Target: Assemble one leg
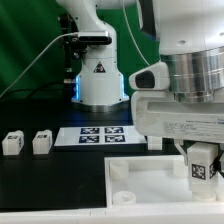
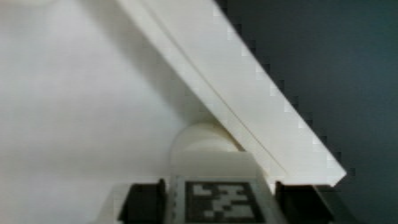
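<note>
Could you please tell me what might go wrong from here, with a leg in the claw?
1. The leg, pinched in the claw, stands in the corner socket of the white panel; turned slightly askew, it could jam or come loose.
2. In the wrist view the leg hides what lies under it, so alignment is hard to judge.
3. A sideways push may shift the panel.

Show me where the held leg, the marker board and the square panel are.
held leg point(image 1: 200, 168), exterior view, its tagged face.
marker board point(image 1: 100, 135), exterior view, its middle.
square panel point(image 1: 150, 178), exterior view, its top face.
</note>
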`<action>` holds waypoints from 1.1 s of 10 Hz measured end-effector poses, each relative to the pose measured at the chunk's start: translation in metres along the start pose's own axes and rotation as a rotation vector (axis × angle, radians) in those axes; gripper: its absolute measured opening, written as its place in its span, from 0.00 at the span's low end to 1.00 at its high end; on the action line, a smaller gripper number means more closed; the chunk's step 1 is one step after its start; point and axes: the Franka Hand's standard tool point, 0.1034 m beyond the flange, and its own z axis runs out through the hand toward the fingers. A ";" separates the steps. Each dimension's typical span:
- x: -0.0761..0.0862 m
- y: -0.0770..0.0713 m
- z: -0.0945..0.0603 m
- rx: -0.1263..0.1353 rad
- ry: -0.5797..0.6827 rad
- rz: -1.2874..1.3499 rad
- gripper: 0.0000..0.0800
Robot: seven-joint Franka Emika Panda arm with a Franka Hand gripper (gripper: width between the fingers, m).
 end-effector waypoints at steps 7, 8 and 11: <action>0.001 -0.009 0.005 0.143 -0.068 0.905 0.37; 0.000 -0.009 0.005 0.142 -0.068 0.909 0.37; 0.000 -0.009 0.005 0.141 -0.067 0.898 0.77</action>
